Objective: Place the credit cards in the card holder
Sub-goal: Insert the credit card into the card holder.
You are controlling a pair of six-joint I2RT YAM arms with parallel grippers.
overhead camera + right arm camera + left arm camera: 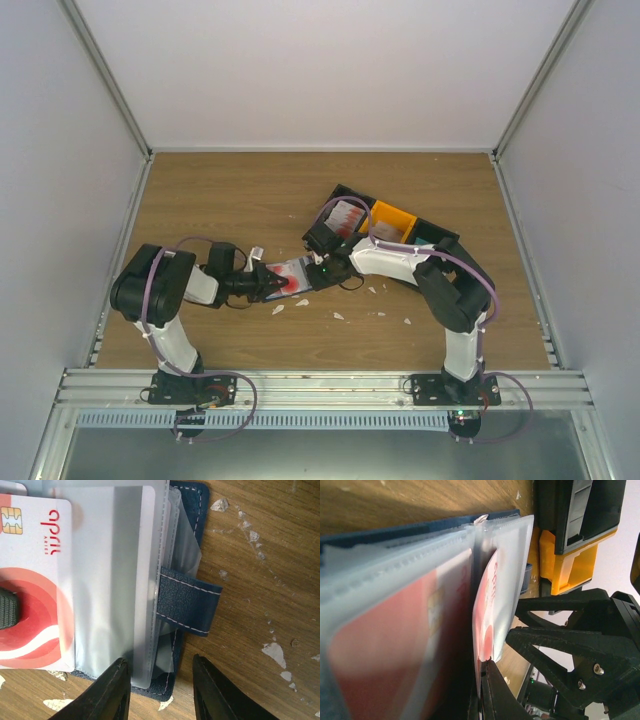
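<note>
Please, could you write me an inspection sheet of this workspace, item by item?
Surface: wooden table, with white scuff marks.
Job's things: card holder lies open; a red-and-white credit card sits at its clear sleeves.
Clutter: white scraps on the wood; black and orange trays behind the holder.
Grippers: left gripper shut on the credit card; right gripper open, astride the holder's edge.
Cables: purple cables run along both arms.
Surroundings: white walls; metal rail at the near edge.
</note>
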